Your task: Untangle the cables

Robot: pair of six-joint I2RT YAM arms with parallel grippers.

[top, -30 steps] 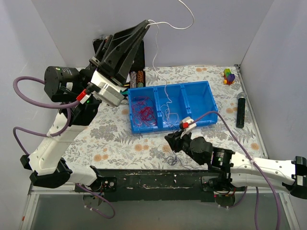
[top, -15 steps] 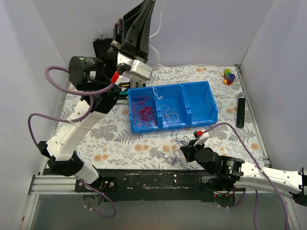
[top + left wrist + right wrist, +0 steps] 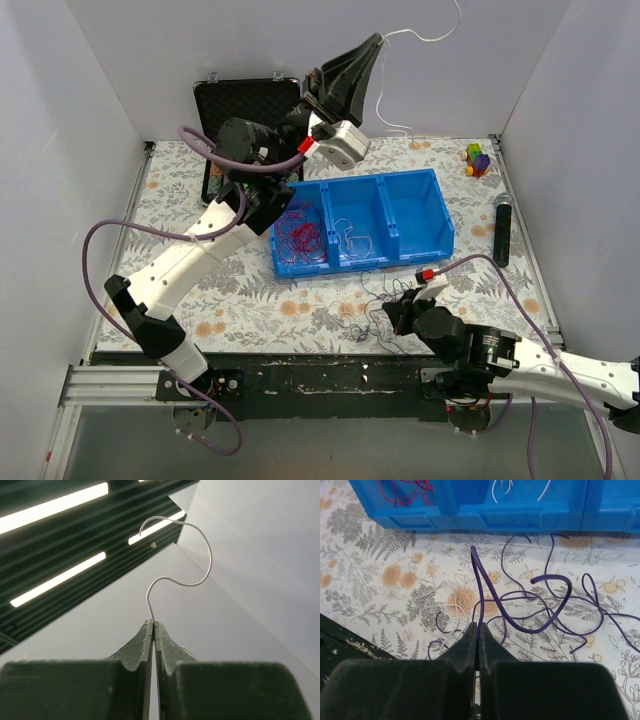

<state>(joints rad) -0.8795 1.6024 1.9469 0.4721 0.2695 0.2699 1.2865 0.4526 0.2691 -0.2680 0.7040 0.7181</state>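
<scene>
Left hand: raised high above the far side of the blue tray, fingers pressed flat together on a white cable, which is pinched at the very tips and curls away from them in an S-shaped hook. Right hand: held low over the counter on the near side of the tray, fingers closed on a purple cable, one strand of which rises from between the tips. The rest of the purple tangle is spread in loose loops on the counter between that hand and the tray's near wall, some strands reaching up to the wall. Shown by the top and right wrist views: the tray's three compartments, with red cables bundled in the left one and white strands in the middle one; by the top view only, a black case beyond the tray's far left corner. Shown by the left wrist view only: the exact pinch point on the white cable, set against a bare wall. Shown by the right wrist view only: a pale strand lying among the purple loops. All cables are springy and far thinner than a finger.
</scene>
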